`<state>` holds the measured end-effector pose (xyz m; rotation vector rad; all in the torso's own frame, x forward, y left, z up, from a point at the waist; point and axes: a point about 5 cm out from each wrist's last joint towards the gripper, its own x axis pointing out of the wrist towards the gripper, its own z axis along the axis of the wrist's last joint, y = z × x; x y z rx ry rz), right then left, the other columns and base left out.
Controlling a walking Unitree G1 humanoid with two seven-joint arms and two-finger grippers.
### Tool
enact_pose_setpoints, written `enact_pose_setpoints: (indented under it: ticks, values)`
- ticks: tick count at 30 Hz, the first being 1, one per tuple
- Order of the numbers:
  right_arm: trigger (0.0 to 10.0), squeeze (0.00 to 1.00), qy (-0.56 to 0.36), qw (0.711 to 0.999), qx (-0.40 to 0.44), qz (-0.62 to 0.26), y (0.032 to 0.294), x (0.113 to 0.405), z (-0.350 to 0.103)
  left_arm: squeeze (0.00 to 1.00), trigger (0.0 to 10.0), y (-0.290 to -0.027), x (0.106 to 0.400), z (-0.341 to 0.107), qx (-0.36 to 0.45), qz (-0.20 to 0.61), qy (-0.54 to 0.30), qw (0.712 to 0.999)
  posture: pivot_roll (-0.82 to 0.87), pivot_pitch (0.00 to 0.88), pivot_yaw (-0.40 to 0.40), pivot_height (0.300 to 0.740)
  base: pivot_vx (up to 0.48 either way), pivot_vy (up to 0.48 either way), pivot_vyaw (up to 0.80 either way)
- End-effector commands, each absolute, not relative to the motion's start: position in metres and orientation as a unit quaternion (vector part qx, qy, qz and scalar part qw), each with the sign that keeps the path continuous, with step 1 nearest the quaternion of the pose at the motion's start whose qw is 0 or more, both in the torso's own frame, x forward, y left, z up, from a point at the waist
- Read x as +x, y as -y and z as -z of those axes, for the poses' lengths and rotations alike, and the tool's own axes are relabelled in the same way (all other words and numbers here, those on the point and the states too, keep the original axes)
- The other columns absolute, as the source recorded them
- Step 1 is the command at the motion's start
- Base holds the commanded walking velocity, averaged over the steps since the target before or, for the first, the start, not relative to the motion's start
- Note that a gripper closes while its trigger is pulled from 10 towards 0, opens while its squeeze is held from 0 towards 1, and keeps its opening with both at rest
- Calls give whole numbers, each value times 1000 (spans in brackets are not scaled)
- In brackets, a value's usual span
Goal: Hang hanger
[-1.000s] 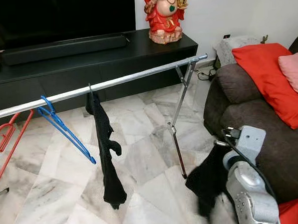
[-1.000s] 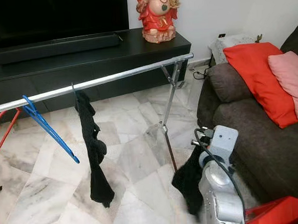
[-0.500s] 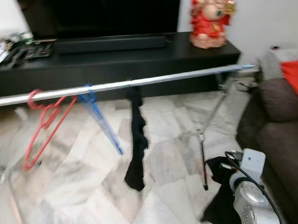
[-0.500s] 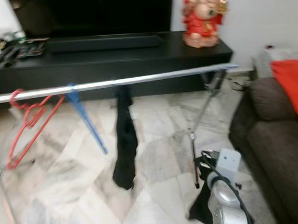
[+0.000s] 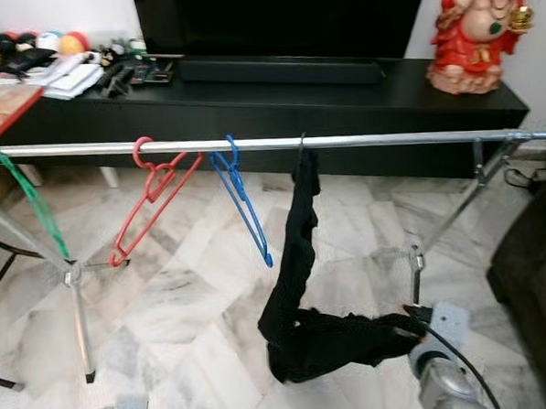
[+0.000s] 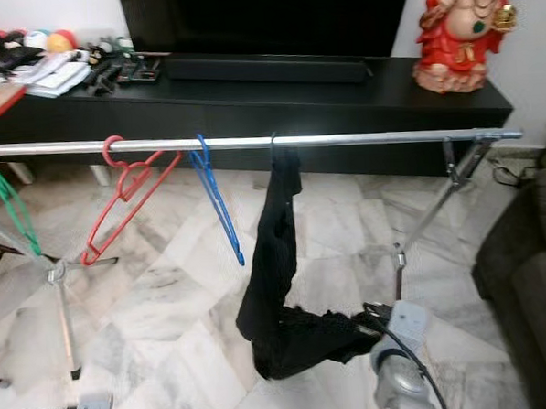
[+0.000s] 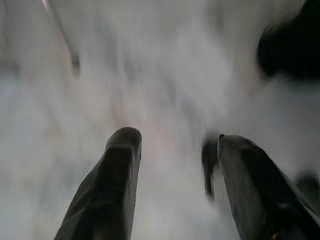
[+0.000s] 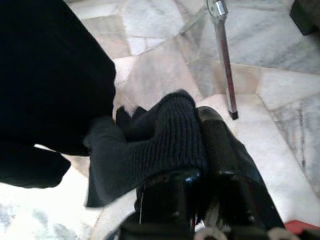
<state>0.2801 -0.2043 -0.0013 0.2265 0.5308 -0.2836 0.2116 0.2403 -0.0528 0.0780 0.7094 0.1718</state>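
Black garment (image 5: 300,285) between right fingers (image 8: 220,145)

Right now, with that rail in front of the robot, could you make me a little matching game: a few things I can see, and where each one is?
Things:
1. red hanger
2. blue hanger
3. black garment
4. red statue

Places:
A. on the black TV cabinet
B. on the rail, between the red hanger and the black garment
C. hung from the rail, to the right of the blue hanger
D. on the rail, between the green hanger and the blue one

Pairs: 1-D, 2-B, 3-C, 4-A
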Motion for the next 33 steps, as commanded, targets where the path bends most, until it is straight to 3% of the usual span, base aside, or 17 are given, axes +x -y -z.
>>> enact_pose_setpoints:
  ticks: [1, 7, 14, 22, 33]
  values:
    - [10000, 0, -239, 952, 115, 151, 213, 283, -4, 0, 10000, -247, 221, 41, 48, -76, -306, 948, 33, 168, -33, 740, 0, 0, 0]
    - [10000, 0, -162, 972, 97, 140, 216, 299, -28, 0, 10000, -252, 244, -12, 43, -62, -128, 989, 42, 168, -39, 740, 0, 0, 0]
    - [10000, 0, -80, 981, 114, 137, 218, 297, -49, 0, 10000, -213, 231, -55, 67, -41, -20, 997, 33, 162, -67, 740, 0, 0, 0]
    - [10000, 0, -3, 983, 103, 151, 227, 298, -77, 0, 10000, -185, 234, -81, 54, -14, 26, 998, 12, 154, -56, 740, 0, 0, 0]
    - [10000, 0, 13, 983, 116, 144, 220, 304, -92, 0, 10000, -198, 240, -88, 97, -20, 18, 995, 13, 141, -48, 740, 0, -153, 0]
